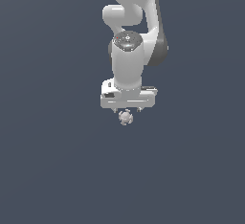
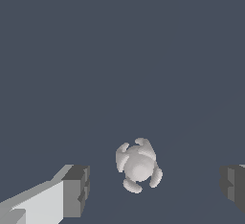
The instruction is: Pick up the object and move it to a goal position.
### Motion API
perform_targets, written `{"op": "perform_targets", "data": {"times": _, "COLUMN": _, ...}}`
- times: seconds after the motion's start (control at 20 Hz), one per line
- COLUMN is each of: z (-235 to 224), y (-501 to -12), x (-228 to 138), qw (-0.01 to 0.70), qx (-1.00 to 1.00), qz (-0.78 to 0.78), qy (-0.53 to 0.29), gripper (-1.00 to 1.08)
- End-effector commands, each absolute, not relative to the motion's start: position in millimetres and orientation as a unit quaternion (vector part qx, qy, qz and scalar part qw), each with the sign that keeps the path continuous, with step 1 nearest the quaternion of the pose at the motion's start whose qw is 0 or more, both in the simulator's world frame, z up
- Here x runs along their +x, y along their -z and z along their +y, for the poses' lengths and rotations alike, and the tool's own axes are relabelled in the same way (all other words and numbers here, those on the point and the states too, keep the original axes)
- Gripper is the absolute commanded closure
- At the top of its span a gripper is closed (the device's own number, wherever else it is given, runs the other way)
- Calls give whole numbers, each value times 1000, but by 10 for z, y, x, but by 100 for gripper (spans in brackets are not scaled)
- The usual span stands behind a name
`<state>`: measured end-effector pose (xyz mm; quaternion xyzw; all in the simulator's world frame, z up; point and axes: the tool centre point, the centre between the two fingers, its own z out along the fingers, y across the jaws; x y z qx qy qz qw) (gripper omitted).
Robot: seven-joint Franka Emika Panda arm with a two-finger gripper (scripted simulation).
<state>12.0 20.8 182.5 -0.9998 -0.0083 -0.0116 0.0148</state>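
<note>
The object is a tiny pale grey-white knobbly ball, seen just below the white robot hand in the exterior view. In the wrist view the ball lies between the two grey fingertips, nearer to one fingertip than to the other, touching neither. My gripper is open wide around it. In the exterior view the gripper points straight down over the ball, and its fingers are mostly hidden by the hand.
A plain dark grey-blue surface fills both views. The white arm rises above the hand toward the top of the exterior view. No other objects show.
</note>
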Motion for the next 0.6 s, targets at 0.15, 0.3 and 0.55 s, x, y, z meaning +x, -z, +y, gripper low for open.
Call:
{"op": "perform_targets", "data": {"times": 0.15, "z": 220, "y": -1808, "x": 102, "qw": 14, "qx": -1000, "qz": -9, "qy": 8, "gripper": -92}}
{"op": "perform_targets", "data": {"times": 0.3, "z": 252, "y": -1768, "x": 57, "qw": 12, "qx": -1000, "qz": -11, "qy": -2, "gripper": -92}}
{"op": "perform_targets", "data": {"times": 0.55, "z": 264, "y": -1755, "x": 41, "qw": 11, "qx": -1000, "qz": -11, "qy": -5, "gripper": -92}}
